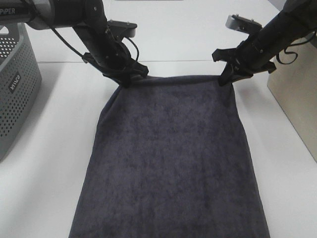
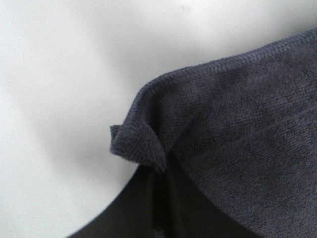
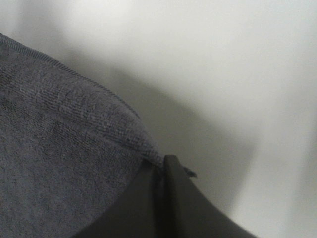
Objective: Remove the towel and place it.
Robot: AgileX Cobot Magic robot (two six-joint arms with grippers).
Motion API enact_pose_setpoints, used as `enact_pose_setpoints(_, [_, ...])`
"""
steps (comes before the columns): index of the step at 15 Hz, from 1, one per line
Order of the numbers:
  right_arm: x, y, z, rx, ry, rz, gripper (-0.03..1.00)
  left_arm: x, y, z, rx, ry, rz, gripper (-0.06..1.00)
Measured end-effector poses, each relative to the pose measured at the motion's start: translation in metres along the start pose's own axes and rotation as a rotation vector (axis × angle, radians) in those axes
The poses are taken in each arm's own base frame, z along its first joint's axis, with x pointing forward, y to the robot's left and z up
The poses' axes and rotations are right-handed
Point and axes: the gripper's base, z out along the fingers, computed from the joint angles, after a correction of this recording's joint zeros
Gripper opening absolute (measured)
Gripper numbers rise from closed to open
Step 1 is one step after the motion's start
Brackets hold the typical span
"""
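The dark charcoal-grey towel [image 1: 173, 158] lies spread lengthwise on the white table, its near end running off the bottom of the exterior view. My left gripper [image 1: 128, 78] is shut on the towel's far left corner [image 2: 141, 146]. My right gripper [image 1: 227, 78] is shut on the far right corner [image 3: 148, 153]. Both corners are pinched between closed fingers well above the table. The far edge stretches straight between the two grippers. The white tag does not show.
A grey perforated basket [image 1: 15, 84] stands at the left edge of the table. A beige box-like container [image 1: 297, 99] stands at the right. The white table [image 1: 54, 148] surrounds the towel.
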Motion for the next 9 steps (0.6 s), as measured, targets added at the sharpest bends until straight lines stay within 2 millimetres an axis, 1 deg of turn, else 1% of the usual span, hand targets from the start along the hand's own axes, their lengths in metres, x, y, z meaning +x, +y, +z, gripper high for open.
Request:
enact_pose_setpoints(2, [-0.021, 0.003, -0.013, 0.018, -0.101, -0.056, 0.02, -0.017, 0.003, -0.014, -0.044, -0.075, -0.001, 0.01])
enact_pose_setpoints(4, [-0.036, 0.005, -0.022, 0.026, -0.203, -0.103, 0.02, -0.030, 0.006, -0.024, -0.081, -0.153, -0.001, 0.01])
enact_pose_setpoints(7, [-0.047, 0.007, -0.026, 0.028, -0.312, -0.156, 0.02, -0.041, 0.009, -0.029, -0.130, -0.247, 0.022, 0.01])
enact_pose_setpoints(9, [-0.054, 0.011, -0.027, 0.015, -0.384, -0.192, 0.02, -0.044, 0.011, -0.031, -0.154, -0.286, 0.030, 0.01])
